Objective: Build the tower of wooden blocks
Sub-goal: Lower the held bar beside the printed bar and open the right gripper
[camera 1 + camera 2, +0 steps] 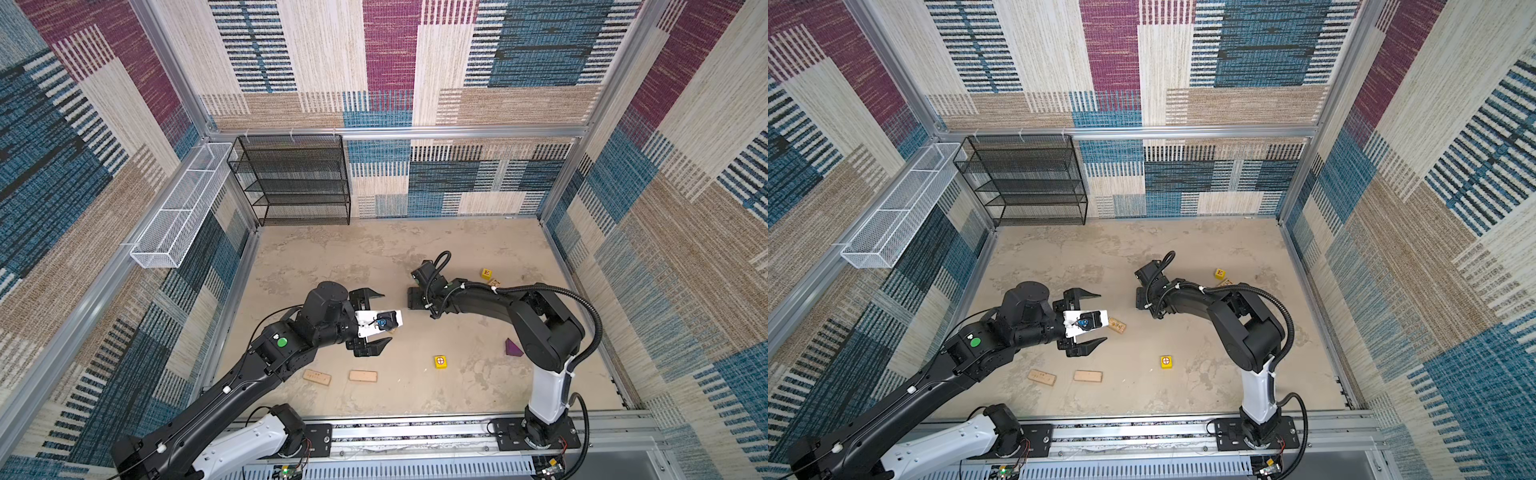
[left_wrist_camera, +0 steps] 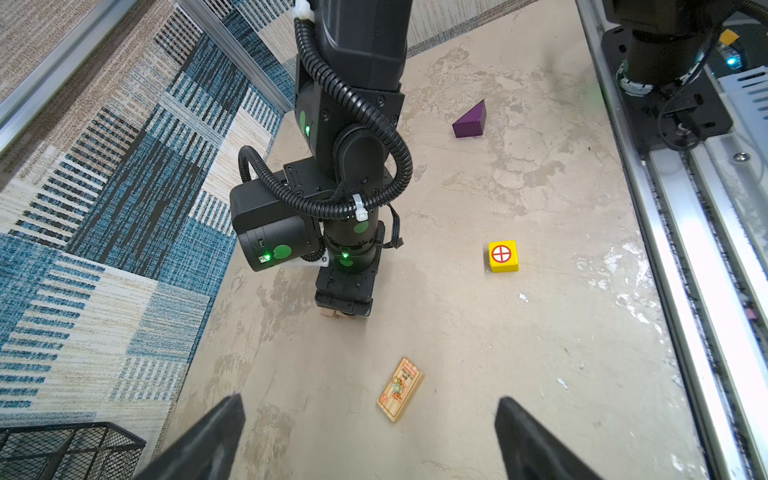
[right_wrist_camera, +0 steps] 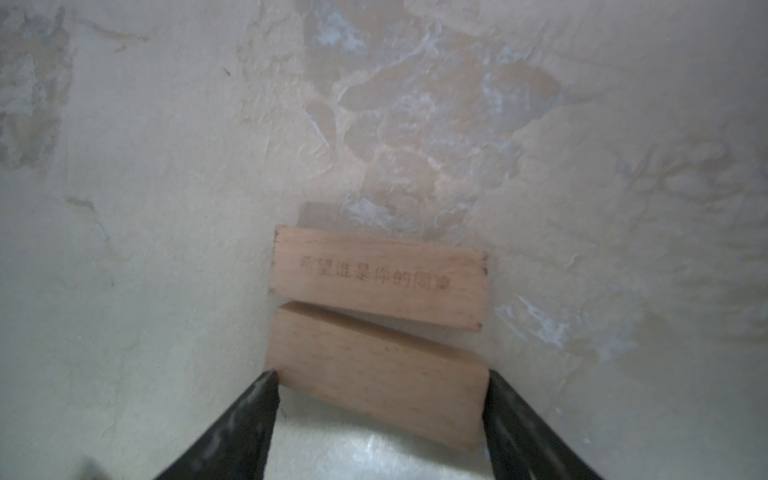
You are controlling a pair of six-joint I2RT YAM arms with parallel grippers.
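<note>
A: Status on the tower?

B: Barely begun, imo. No stack anywhere on the desk [image 1: 332, 257]. Closest thing to a base: the right end effector [image 3: 380, 376] is clamped on a plain plank [image 3: 370, 395] by its short ends. The plank's tilted, w/ its far edge meeting a printed plank [image 3: 378, 276] that lies flat. Overlapping or just touching? Can't tell.

A: Left side?

B: The left end effector [image 1: 387, 317] is spread wide w/ nothing in it. It hangs above a colour-print plank [image 1: 1117, 325], which lies flat, apart from those two.

A: Rest of the pcs?

B: All loose. A marked front plank [image 1: 317, 377] and a bare front plank [image 1: 363, 376] lie flat near the front edge, side by side, not touching. The cross-mark cube [image 1: 441, 362] sits alone. The E cube [image 1: 486, 273] is toward the back, beyond the right arm [image 1: 478, 301]. The purple wedge [image 2: 469, 122] is on the desk by that arm's elbow, half hidden in a top view.

A: So what's left?

B: Approx everything, I'd say: cross the planks for the base, both cubes on, wedge last. Step 1 of several.
</note>
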